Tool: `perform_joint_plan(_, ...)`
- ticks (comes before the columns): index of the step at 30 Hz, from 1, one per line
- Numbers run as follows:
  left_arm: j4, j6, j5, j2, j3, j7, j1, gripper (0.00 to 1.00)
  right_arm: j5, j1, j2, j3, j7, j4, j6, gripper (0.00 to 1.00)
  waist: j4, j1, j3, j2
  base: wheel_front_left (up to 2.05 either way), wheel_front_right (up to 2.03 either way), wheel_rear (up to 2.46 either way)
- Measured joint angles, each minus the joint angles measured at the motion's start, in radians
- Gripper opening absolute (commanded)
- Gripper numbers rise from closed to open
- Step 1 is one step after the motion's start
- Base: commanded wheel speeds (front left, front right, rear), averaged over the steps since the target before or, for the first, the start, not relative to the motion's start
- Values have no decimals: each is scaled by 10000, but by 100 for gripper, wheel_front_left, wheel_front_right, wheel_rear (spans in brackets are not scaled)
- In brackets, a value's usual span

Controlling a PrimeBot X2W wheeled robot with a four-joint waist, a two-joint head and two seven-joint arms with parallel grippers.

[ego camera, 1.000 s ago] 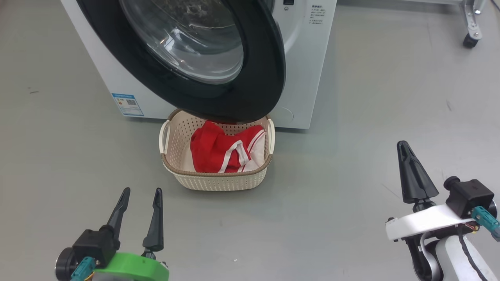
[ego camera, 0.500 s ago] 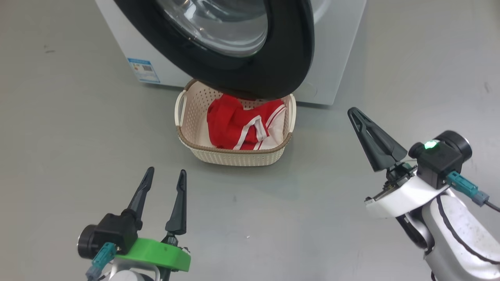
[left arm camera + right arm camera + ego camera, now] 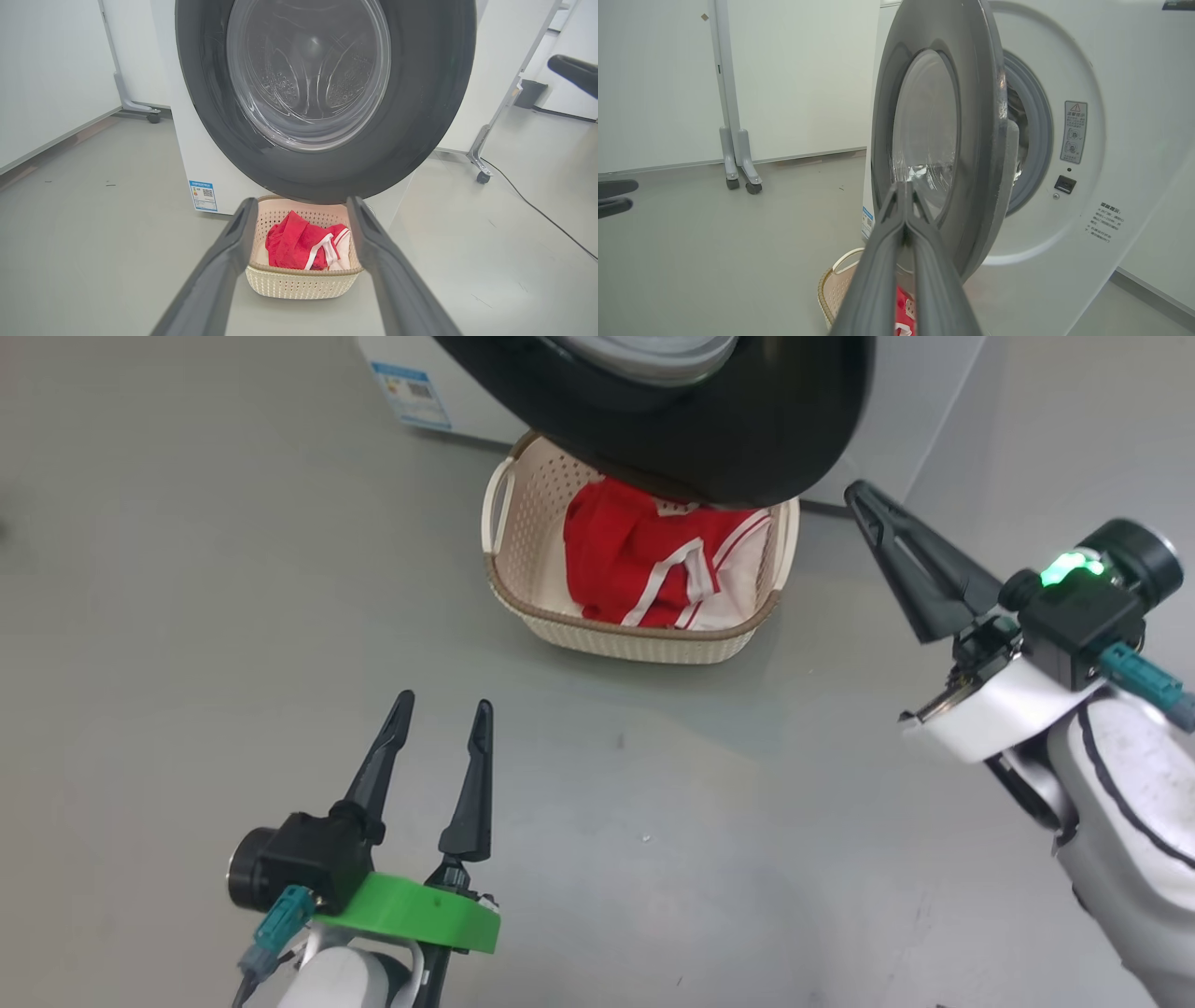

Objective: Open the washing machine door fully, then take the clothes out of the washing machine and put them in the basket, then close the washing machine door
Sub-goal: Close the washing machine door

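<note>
The washing machine door (image 3: 747, 439) stands swung out from the washing machine (image 3: 1064, 210), its black rim hanging over the far end of the basket (image 3: 616, 639). The red and white clothes (image 3: 653, 560) lie inside the basket on the floor. My right gripper (image 3: 857, 493) is shut and empty, its tip just right of the door's lower rim; in the right wrist view the gripper (image 3: 903, 186) points at the door (image 3: 971, 130) seen edge-on. My left gripper (image 3: 444, 702) is open and empty, well short of the basket (image 3: 299, 282), with the clothes (image 3: 299, 242) framed between its fingers (image 3: 233, 252).
Grey floor spreads all around. A blue label (image 3: 411, 392) marks the washer's lower front. Wheeled frame legs stand at the left (image 3: 738, 158) and right (image 3: 481, 168) of the washer, and a cable (image 3: 537, 210) runs across the floor on the right.
The head camera has shifted, sliding the scene up and to the right. My shut right gripper has come close to the door's right rim. The left gripper stays open.
</note>
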Motion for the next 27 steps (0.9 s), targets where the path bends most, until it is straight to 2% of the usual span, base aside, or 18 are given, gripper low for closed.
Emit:
perform_joint_plan(16,-42,-92,48,-194,-222,0,-693,100,523,-1900,-646,-35,368,366,0,0,971,0,1481,0,0,0,0)
perform_joint_plan(27,-247,-88,-430,-228,-426,0,-974,100,957,-2747,-988,-414,550,892,31,0,1439,0,2184,0,0,0,0)
